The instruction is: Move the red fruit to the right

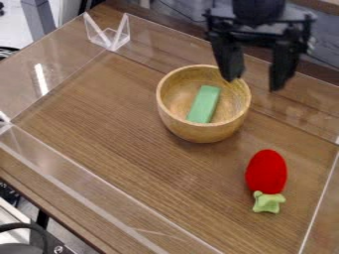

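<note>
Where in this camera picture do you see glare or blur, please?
Camera view: white glare streaks on the clear tray wall at left; the red fruit shows no highlight; the end effector looks slightly soft; the wooden bowl is sharp.

Matte red fruit, green block, tan bowl, black end effector.

Bright, even light; glare on clear walls; soft focus.
</note>
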You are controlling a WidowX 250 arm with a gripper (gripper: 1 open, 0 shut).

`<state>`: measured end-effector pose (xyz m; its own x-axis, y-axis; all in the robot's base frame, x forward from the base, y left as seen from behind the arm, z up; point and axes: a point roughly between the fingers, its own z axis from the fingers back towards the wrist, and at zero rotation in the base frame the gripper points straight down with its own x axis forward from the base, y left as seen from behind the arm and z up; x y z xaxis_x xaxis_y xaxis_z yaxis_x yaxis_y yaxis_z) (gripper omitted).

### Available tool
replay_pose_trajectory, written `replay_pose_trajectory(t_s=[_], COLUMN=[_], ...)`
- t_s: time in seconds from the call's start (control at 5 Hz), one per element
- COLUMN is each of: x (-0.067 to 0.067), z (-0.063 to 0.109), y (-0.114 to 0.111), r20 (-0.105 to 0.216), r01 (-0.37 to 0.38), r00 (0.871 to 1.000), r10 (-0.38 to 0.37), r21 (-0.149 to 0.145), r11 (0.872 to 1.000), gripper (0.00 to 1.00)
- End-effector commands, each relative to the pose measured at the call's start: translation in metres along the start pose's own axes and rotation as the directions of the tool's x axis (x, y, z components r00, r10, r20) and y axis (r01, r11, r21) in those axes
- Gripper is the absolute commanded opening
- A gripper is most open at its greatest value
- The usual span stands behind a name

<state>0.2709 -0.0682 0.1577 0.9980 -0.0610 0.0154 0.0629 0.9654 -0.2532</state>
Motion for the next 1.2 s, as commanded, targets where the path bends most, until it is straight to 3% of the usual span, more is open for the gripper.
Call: replay_pose_trajectory(t_s=[0.0,0.2,0.4,0.6,1.0], x=[-0.007,-0.015,-0.023,-0.019,-0.017], z=[0.007,0.008,0.004,0.007,0.006], y=[0.002,0.005,0.008,0.024,0.084], r20=[0.047,0.065,0.053,0.065,0.125], r01=[0.028,0.032,0.021,0.027,0.003], r00=[0.999,0.997,0.998,0.997,0.992], r10=[-0.028,-0.033,-0.021,-0.029,-0.014], r21=[0.003,0.005,0.008,0.027,0.09], r11=[1.0,0.999,1.0,0.999,0.996], gripper=[1.0,1.0,1.0,1.0,1.0])
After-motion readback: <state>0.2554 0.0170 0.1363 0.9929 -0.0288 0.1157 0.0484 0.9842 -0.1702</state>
